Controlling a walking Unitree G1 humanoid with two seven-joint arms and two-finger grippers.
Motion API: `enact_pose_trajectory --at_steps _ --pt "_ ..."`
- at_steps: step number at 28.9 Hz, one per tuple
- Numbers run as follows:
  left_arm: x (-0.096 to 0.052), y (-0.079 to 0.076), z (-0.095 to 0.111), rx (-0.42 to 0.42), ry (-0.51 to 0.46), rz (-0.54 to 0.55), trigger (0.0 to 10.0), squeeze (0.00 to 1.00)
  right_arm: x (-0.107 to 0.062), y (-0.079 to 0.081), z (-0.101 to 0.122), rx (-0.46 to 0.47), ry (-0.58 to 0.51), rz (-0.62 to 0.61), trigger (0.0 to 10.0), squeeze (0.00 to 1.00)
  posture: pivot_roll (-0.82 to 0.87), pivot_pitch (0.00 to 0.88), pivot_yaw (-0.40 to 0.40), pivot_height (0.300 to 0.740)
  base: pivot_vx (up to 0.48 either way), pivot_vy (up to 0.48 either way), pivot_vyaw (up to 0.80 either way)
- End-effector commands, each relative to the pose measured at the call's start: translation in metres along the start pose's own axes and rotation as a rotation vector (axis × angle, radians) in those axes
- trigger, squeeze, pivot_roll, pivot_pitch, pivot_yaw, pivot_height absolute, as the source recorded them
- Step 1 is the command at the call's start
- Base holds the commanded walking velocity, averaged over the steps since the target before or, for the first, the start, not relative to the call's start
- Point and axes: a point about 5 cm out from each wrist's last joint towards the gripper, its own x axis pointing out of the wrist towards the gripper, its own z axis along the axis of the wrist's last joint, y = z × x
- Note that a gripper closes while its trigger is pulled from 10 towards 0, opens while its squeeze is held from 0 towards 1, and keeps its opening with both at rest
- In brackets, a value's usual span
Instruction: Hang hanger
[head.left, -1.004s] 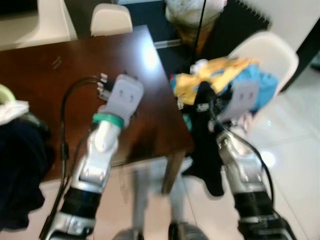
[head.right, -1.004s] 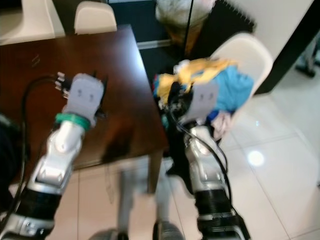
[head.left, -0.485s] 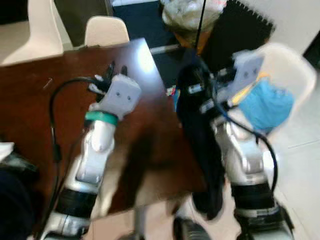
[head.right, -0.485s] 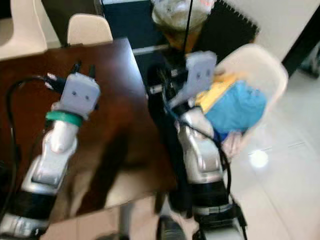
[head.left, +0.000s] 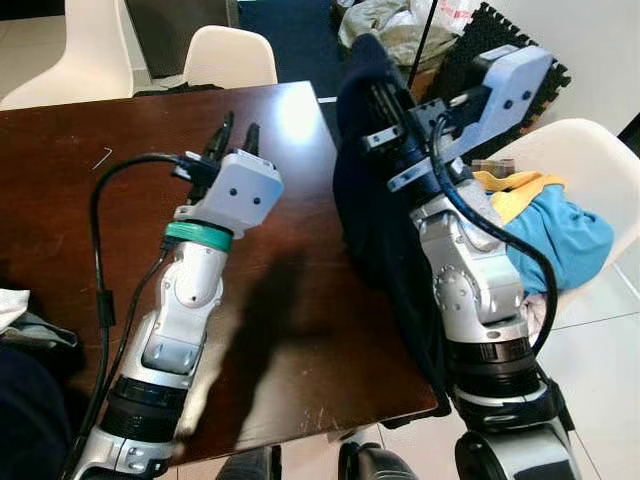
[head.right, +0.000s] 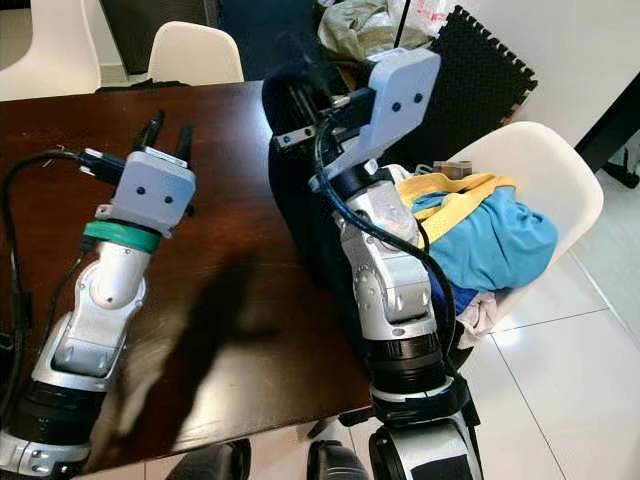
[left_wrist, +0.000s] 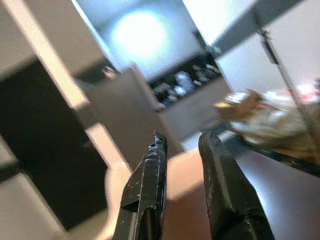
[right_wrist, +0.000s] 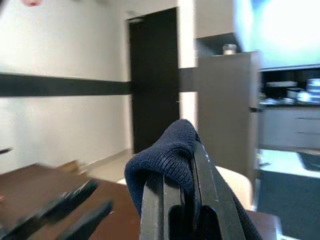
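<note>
One dark garment (head.left: 385, 215) hangs lengthwise from your right tool (right_wrist: 172, 192), clamped tight on its knit fold above the table (head.left: 90, 210) edge, while your left tool (left_wrist: 182, 165) hovers parted, empty, alongside.

light: bright, overhead | glare: far edge of table (head.left: 296, 108) | shadows: arm-shaped, near tabletop | head views sharp | wrist views soft, backgrounds blurred

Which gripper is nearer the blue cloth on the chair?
Right. The right gripper, shut on a dark garment, is raised just beside the blue cloth; the left gripper is over the table.
</note>
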Motion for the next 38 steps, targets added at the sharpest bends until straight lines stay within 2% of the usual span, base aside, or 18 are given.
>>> enact_pose_trajectory --at_steps 1,2,4,5,7,10,12,16,20,21,23,25,26,27,28,33,35,38 --pt "0.000 0.006 0.007 0.034 -0.050 0.053 10.0 0.00 0.013 0.010 0.014 0.007 -0.063 0.079 10.0 0.00 0.03 0.033 0.042 0.740 0.000 0.000 0.00" --pt "0.000 0.006 0.007 0.034 -0.050 0.053 10.0 0.00 0.013 0.010 0.014 0.007 -0.063 0.079 10.0 0.00 0.03 0.033 0.042 0.740 0.000 0.000 0.00" --pt "0.000 0.015 0.015 0.115 -0.104 0.159 10.0 0.00 0.046 0.017 0.030 0.056 -0.147 0.124 10.0 0.00 0.02 0.039 0.034 0.740 0.000 0.000 0.00" --pt "0.000 0.015 0.015 0.115 -0.104 0.159 10.0 0.00 0.046 0.017 0.030 0.056 -0.147 0.124 10.0 0.00 0.02 0.039 0.034 0.740 0.000 0.000 0.00" --pt "-0.002 0.021 0.021 0.158 -0.132 0.220 10.0 0.00 0.085 0.022 0.063 0.153 -0.298 0.116 10.0 0.00 0.04 0.045 0.026 0.740 0.000 0.000 0.00" --pt "-0.003 0.022 0.024 0.172 -0.147 0.223 10.0 0.00 0.106 0.021 0.094 0.255 -0.427 0.089 10.0 0.00 0.05 0.047 0.019 0.740 0.000 0.000 0.00" --pt "-0.003 0.022 0.024 0.172 -0.147 0.223 10.0 0.00 0.106 0.021 0.094 0.255 -0.427 0.089 10.0 0.00 0.05 0.047 0.019 0.740 0.000 0.000 0.00" --pt "-0.011 0.015 0.023 0.166 -0.143 0.180 10.0 0.00 0.124 0.003 0.130 0.528 -0.541 0.058 10.0 0.00 0.06 0.063 0.014 0.740 0.000 0.000 0.00" --pt "-0.012 0.013 0.023 0.162 -0.142 0.174 10.0 0.00 0.127 -0.002 0.131 0.598 -0.540 0.048 10.0 0.00 0.05 0.066 0.013 0.740 0.000 0.000 0.00" --pt "-0.013 0.010 0.024 0.160 -0.146 0.173 10.0 0.00 0.129 -0.004 0.126 0.613 -0.515 0.037 10.0 0.00 0.05 0.069 0.008 0.740 0.000 0.000 0.00" --pt "-0.012 0.009 0.027 0.157 -0.148 0.198 10.0 0.00 0.129 -0.006 0.077 0.426 -0.320 -0.034 10.0 0.00 0.04 0.070 -0.003 0.740 0.000 0.000 0.00" --pt "-0.012 0.009 0.027 0.157 -0.148 0.198 10.0 0.00 0.129 -0.006 0.077 0.426 -0.320 -0.034 10.0 0.00 0.04 0.070 -0.003 0.740 0.000 0.000 0.00" --pt "-0.012 0.010 0.028 0.157 -0.147 0.209 10.0 0.00 0.122 -0.008 0.044 0.310 -0.190 -0.064 10.0 0.00 0.04 0.070 -0.003 0.740 0.000 0.000 0.00" --pt "-0.012 0.010 0.028 0.157 -0.147 0.209 10.0 0.00 0.122 -0.008 0.044 0.310 -0.190 -0.064 10.0 0.00 0.04 0.070 -0.003 0.740 0.000 0.000 0.00" --pt "-0.012 0.012 0.029 0.159 -0.148 0.221 10.0 0.00 0.094 -0.006 -0.024 0.100 0.086 -0.056 10.0 0.00 0.04 0.080 -0.008 0.740 0.000 0.000 0.00" --pt "-0.013 0.014 0.032 0.164 -0.158 0.227 10.0 0.00 0.061 0.007 -0.074 -0.020 0.296 0.048 10.0 0.00 0.04 0.086 -0.005 0.740 0.000 0.000 0.00" --pt "-0.013 0.014 0.036 0.166 -0.176 0.226 10.0 0.00 0.029 0.018 -0.110 -0.039 0.434 0.094 10.0 0.00 0.05 0.088 -0.003 0.740 0.000 0.000 0.00" --pt "-0.013 0.012 0.039 0.163 -0.191 0.216 10.0 0.00 0.012 0.020 -0.127 -0.072 0.515 0.086 10.0 0.00 0.05 0.088 0.001 0.740 0.000 0.000 0.00"
